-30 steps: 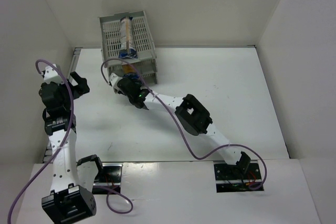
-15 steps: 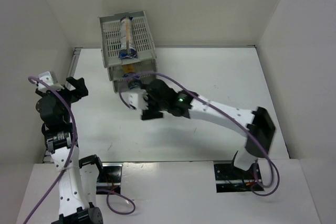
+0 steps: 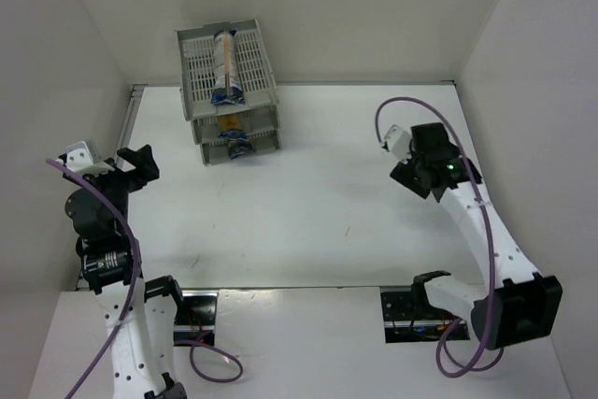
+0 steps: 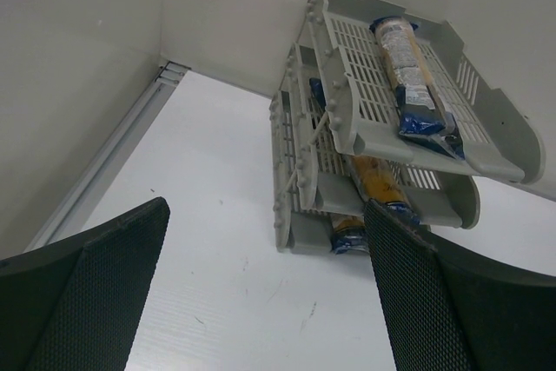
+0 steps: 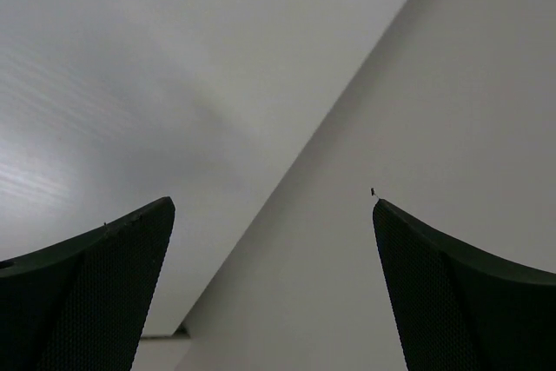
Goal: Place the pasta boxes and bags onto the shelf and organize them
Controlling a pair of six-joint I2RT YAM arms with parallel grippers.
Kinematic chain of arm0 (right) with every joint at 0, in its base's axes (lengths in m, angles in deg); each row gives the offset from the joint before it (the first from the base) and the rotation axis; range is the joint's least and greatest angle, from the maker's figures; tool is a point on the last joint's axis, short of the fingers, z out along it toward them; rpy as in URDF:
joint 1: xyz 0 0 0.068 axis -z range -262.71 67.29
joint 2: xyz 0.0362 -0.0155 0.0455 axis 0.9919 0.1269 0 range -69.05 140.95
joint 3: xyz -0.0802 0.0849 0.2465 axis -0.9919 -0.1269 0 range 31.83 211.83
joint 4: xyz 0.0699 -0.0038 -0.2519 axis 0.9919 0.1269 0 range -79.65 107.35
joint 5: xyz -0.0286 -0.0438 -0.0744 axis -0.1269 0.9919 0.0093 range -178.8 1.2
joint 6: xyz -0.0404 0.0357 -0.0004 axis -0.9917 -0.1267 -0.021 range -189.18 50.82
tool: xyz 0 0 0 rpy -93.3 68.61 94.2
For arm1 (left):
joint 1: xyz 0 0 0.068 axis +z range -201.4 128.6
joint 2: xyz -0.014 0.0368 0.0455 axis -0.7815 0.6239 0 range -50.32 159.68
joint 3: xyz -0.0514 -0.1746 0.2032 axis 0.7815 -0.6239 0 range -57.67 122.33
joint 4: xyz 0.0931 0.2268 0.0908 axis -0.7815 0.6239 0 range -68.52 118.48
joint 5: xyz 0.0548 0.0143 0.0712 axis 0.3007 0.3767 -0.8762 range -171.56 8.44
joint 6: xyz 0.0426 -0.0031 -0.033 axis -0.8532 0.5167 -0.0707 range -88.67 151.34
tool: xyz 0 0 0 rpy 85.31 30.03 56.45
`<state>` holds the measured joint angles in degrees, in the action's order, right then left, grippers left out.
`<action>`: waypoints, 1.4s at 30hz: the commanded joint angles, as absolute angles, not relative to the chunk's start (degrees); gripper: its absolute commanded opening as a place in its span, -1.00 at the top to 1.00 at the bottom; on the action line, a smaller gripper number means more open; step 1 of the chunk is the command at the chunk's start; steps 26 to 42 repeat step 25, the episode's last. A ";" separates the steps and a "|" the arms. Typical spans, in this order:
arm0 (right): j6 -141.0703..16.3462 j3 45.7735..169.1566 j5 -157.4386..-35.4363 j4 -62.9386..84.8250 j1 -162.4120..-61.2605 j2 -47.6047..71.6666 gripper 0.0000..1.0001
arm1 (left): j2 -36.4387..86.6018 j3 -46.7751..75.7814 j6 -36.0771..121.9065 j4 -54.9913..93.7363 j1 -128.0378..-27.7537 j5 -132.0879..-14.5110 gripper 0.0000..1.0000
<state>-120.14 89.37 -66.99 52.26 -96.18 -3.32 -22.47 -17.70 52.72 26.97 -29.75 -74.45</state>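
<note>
Found the left gripper [image 4: 265, 215] spread wide, with nothing in its grasp. Saw it hang by the left edge of the table [image 3: 327, 193], close to the left wall [image 3: 56, 63], and look across bare tabletop at the rack [image 4: 343, 84], well apart from it.

Found the right gripper [image 5: 269, 206] gaping just as wide and equally empty. Showed only blank white panels in its own view. Placed it, from above, over the right side of the table, far from the rack.

Spotted the rack in the far left corner, hard by the back wall [image 3: 355, 16], three slatted tiers one above another. Counted one spaghetti pack per tier, each lying lengthwise:
- Saw the top pack [image 4: 408, 67] in the uppermost tray, its near blue end at the front lip.
- Made out the middle pack [image 4: 378, 180] only in part — an orange stretch under the top tray.
- Caught the bottom pack [image 4: 347, 236] by its blue end, poking out at the front of the lowest tier.
</note>
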 commanded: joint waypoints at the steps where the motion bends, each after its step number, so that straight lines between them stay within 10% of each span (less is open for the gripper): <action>1: -115.06 92.48 -70.23 63.85 -87.92 -7.61 -1.00 | -23.86 -17.94 54.01 27.45 -29.86 -75.50 -1.00; 9: -115.76 90.37 -81.76 74.77 -67.95 -14.89 -1.00 | -23.87 -18.55 54.54 27.45 -29.34 -76.02 -1.00; 24: -114.44 78.50 -75.35 69.76 -67.94 -43.81 -1.00 | -22.73 -19.08 54.54 27.45 -28.81 -76.02 -1.00; 42: -114.44 78.50 -75.87 69.76 -67.94 -44.43 -1.00 | -22.73 -19.08 54.54 27.45 -28.81 -76.02 -1.00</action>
